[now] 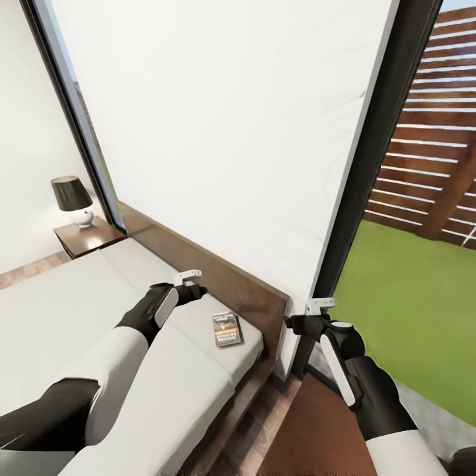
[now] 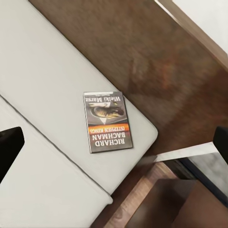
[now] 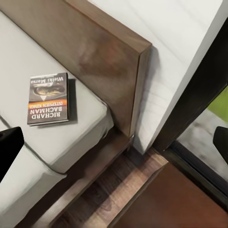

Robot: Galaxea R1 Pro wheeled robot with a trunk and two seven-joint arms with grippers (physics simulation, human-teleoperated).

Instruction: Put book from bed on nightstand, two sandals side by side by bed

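Observation:
The book [image 1: 227, 328] lies flat on the pale mattress of the bed [image 1: 79, 311], near the corner by the dark headboard [image 1: 218, 271]. Its cover with the orange band faces up [image 2: 108, 121] [image 3: 48, 98]. My left gripper [image 1: 192, 281] hovers open above the mattress, a little left of the book, its dark fingertips [image 2: 9, 147] wide apart. My right gripper [image 1: 311, 314] hangs open past the headboard's end, above the floor, with nothing in it. One nightstand [image 1: 89, 237] stands at the far side of the bed. The sandals are out of view.
A black-shaded lamp [image 1: 73, 198] sits on the far nightstand. A glossy reddish-brown top [image 1: 311, 430] lies under my right arm beside the bed corner. A black window frame [image 1: 370, 165] rises by the headboard, with lawn and slat fence behind the glass.

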